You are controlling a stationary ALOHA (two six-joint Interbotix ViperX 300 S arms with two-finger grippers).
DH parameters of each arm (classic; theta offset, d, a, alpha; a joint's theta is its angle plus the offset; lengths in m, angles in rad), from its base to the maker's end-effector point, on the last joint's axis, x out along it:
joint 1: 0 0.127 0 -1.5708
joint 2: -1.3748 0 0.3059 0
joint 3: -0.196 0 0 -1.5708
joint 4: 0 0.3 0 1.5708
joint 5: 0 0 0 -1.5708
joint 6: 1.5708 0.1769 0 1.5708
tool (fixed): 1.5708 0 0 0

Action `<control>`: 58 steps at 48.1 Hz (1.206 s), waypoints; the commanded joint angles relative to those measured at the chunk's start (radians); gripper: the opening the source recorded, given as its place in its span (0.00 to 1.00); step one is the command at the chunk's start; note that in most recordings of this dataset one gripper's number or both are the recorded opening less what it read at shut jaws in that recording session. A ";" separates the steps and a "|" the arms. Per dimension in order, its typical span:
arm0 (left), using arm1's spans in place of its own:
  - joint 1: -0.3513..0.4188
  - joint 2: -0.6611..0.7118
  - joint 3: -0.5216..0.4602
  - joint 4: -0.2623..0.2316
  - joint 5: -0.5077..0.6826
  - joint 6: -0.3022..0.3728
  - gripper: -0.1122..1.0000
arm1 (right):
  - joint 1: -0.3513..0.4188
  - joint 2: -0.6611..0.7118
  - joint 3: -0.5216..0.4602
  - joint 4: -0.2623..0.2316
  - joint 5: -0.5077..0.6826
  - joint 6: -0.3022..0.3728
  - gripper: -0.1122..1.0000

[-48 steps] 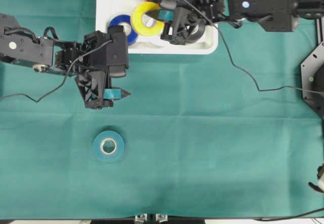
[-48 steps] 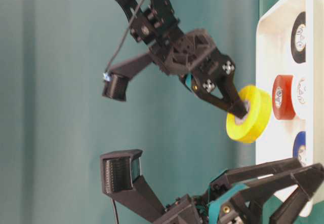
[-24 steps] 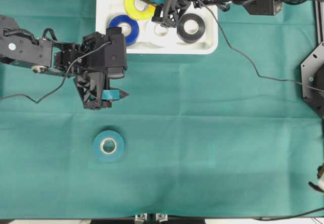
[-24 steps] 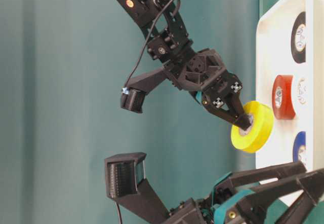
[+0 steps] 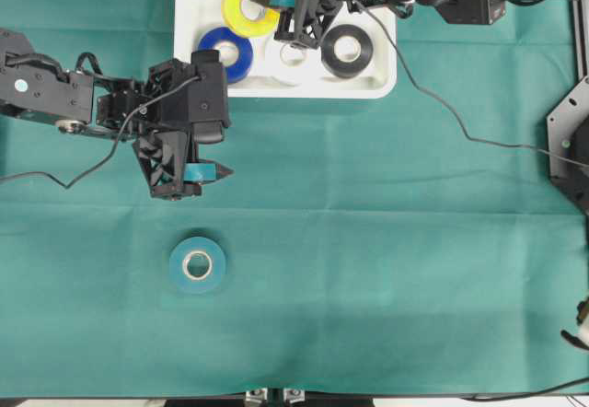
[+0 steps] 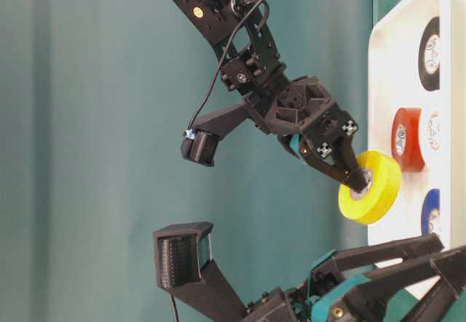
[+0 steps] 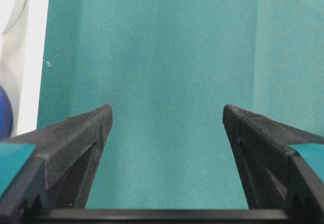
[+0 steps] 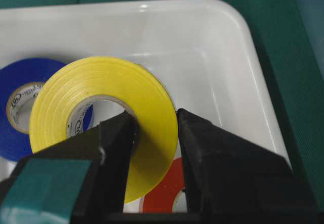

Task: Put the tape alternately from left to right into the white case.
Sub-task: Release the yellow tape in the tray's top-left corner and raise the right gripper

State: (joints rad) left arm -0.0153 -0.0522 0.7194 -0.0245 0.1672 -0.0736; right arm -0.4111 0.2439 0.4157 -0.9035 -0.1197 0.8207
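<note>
No legible text in any view. Printed marks on the pale cores of the blue roll [image 8: 20,113] and yellow roll [image 8: 109,118] in the white case [image 8: 223,77], too small and blurred to read. Same for core print on the black roll [image 6: 431,54] and red-orange roll [image 6: 402,140]. Checker fiducial tags on the right gripper [image 6: 358,185] body, no characters.
</note>
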 commanded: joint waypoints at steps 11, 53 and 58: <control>-0.003 -0.014 -0.011 -0.002 -0.008 0.000 0.83 | -0.002 -0.018 -0.020 -0.002 -0.006 -0.003 0.66; -0.005 -0.015 -0.015 -0.002 -0.008 0.000 0.83 | 0.043 -0.110 0.089 0.000 -0.009 0.008 0.83; -0.005 -0.015 -0.014 -0.002 -0.008 0.000 0.83 | 0.074 -0.137 0.118 0.000 -0.009 0.008 0.83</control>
State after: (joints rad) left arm -0.0169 -0.0537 0.7194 -0.0245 0.1672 -0.0736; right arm -0.3605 0.1595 0.5292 -0.9035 -0.1227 0.8268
